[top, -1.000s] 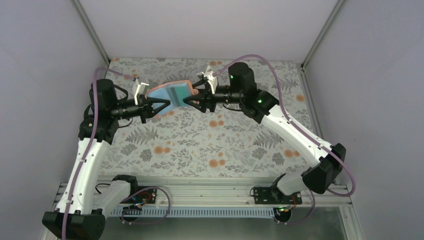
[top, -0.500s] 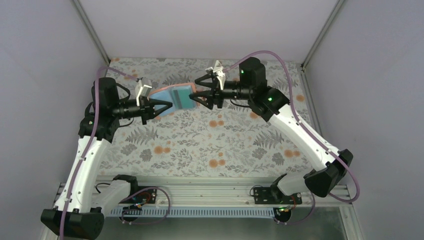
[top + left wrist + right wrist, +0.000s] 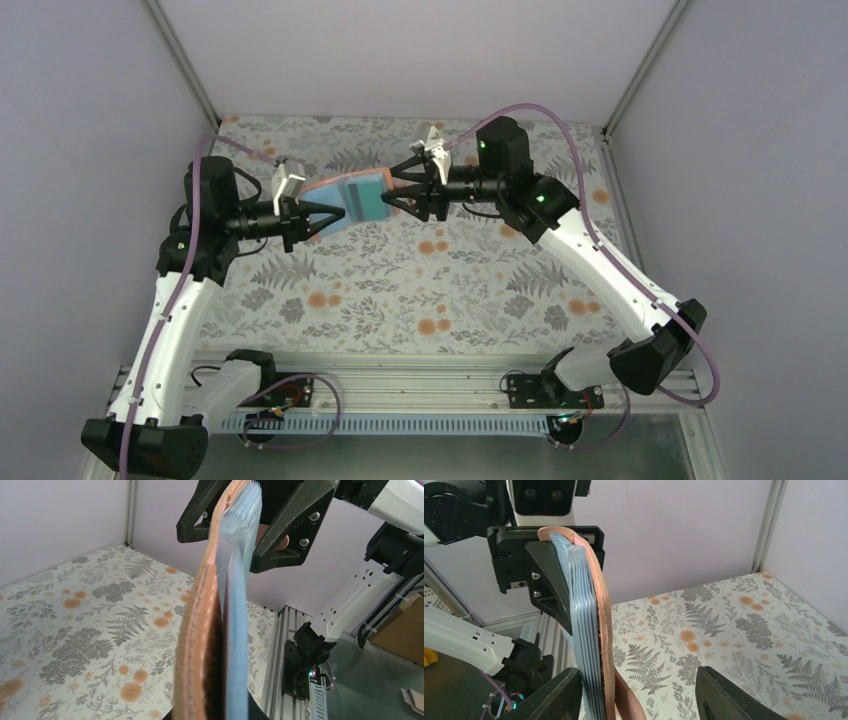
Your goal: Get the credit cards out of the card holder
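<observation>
1. while the left gripper (image 3: 318,215) is clamping the card holder (image 3: 340,195) by its left end in mid-air, the right gripper (image 3: 395,192) is straddling its right end, jaws parted, gripping nothing.
2. the holder's long axis is running gripper to gripper, blue inside facing up, teal card (image 3: 366,198) showing.

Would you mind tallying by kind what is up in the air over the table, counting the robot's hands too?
card holder: 1
robot hands: 2, the left hand and the right hand
Total: 3
</observation>
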